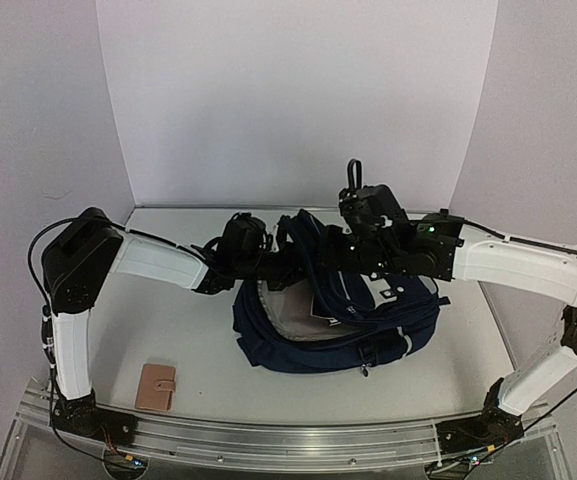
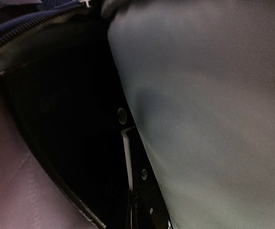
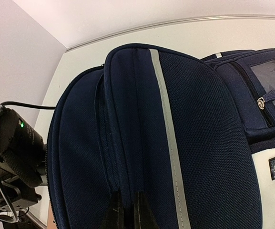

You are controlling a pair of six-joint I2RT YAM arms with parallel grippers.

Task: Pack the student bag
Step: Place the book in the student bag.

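Plainly the opening-up step is in hand: the student bag [image 1: 328,335] lies in the middle of the table [image 1: 168,310], its opened mouth turned toward the left arm's side, and both arms are at it. The right gripper [image 3: 127,214] is clamped tight on a ridge of navy fabric beside the grey stripe, lifting the upper panel so that the main compartment gapes. The left gripper [image 1: 276,272] is pushed into that gap with its jaws fully closed. Its own camera gives a flat, black, hard-edged item between pale inner walls, but I cannot tell whether it pinches anything or is merely closed in there. A small brown wallet [image 1: 155,387] lies well apart by the left arm's base, near the front rail [image 1: 268,435]. The next move, I'd say, calls for the right arm to hold the panel up while the left backs out, clear of the zip edge [image 2: 27,24], and goes for the wallet. Room is good on the left and front of the table. The bag's far side sits near the back wall [image 1: 298,100], and the two wrists crowd each other over the mouth.
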